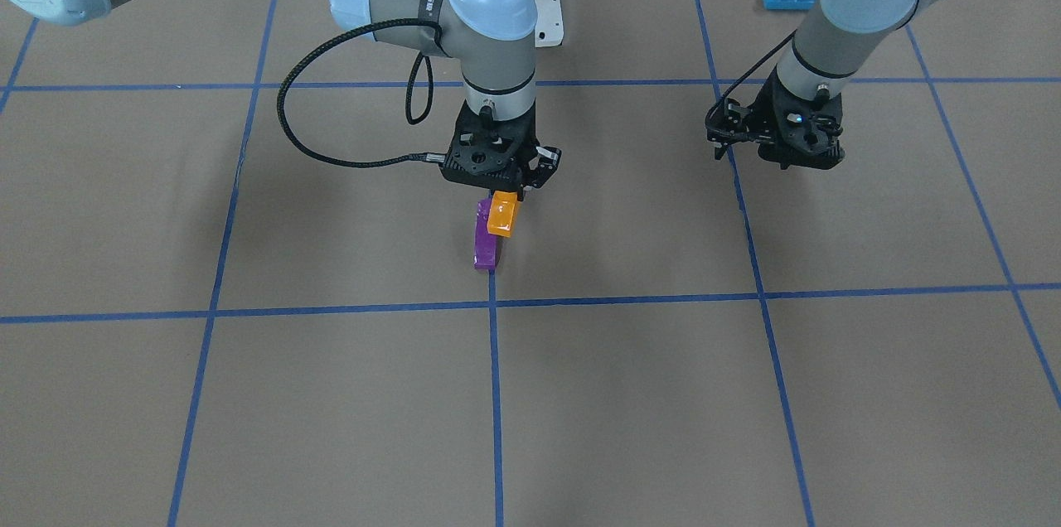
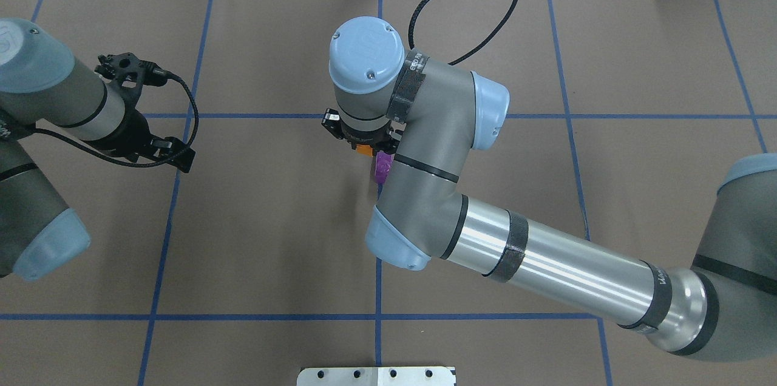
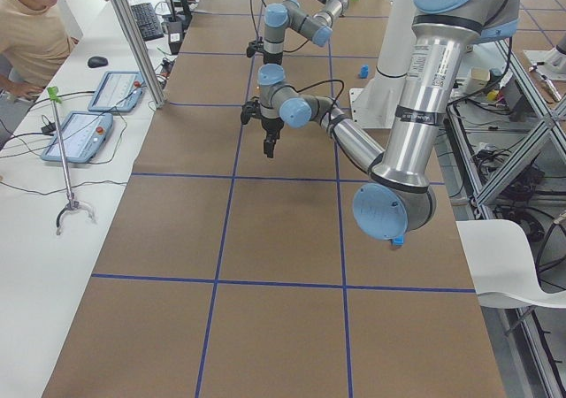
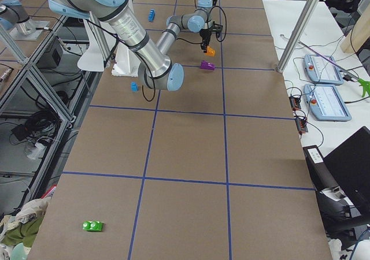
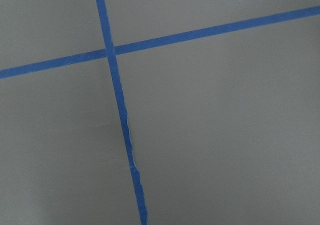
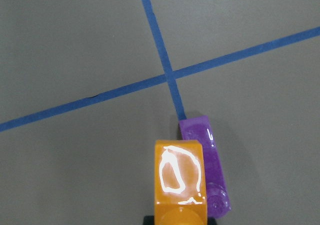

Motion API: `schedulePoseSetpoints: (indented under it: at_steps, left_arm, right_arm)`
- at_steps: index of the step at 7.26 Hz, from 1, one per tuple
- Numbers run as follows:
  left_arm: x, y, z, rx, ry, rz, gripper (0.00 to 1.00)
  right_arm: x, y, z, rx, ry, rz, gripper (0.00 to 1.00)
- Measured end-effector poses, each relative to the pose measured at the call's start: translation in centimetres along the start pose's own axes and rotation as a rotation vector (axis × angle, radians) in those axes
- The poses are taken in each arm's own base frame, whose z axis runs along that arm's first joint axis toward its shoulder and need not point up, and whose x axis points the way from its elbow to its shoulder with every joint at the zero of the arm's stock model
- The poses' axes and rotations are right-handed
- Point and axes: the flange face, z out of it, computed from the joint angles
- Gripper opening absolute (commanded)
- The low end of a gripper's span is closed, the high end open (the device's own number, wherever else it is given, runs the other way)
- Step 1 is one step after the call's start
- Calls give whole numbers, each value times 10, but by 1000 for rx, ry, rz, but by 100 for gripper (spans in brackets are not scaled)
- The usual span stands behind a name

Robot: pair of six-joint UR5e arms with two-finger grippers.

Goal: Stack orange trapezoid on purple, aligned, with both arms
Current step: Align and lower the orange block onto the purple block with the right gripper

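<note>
Right claw (image 1: 504,194): clamped on the orange trapezoid (image 1: 502,215), which hangs clear of the tabletop (image 1: 663,394), just above and partly beside the purple (image 1: 484,244) lying flat there.

Step in hand, as judged: positioning for placement; the bricks are not yet mated.

The right wrist view shows the two outlines offset and skewed. The next move calls for a sideways correction and a twist to square them before lowering.

Left claw (image 1: 779,147): well apart, wide open.

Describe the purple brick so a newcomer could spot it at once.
Find the right gripper near the table's centre, holding the orange trapezoid. Just below, on a blue tape line, lies the purple brick. Unlike its orange neighbour, it is dark purple and rests on the table.
</note>
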Motion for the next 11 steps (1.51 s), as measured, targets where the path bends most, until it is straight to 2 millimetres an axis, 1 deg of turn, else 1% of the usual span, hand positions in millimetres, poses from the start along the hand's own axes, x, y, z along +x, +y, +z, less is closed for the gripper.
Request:
schedulePoseSetpoints:
  at_steps: [1, 3, 5, 8, 11]
  left_arm:
    - [1, 0, 0, 1, 1, -1, 100]
    - [2, -1, -1, 2, 2, -4, 100]
    - [3, -1, -2, 4, 4, -5, 100]
    - [4, -1, -3, 6, 6, -7, 100]
    - [5, -1, -4, 7, 7, -10, 100]
  right_arm:
    - [7, 1, 6, -7, 9, -5, 0]
    - [16, 7, 10, -16, 10, -30, 0]
    - [20, 11, 15, -19, 19, -92, 0]
    - [25, 11, 23, -16, 33, -174, 0]
    - [27, 15, 28, -19, 44, -203, 0]
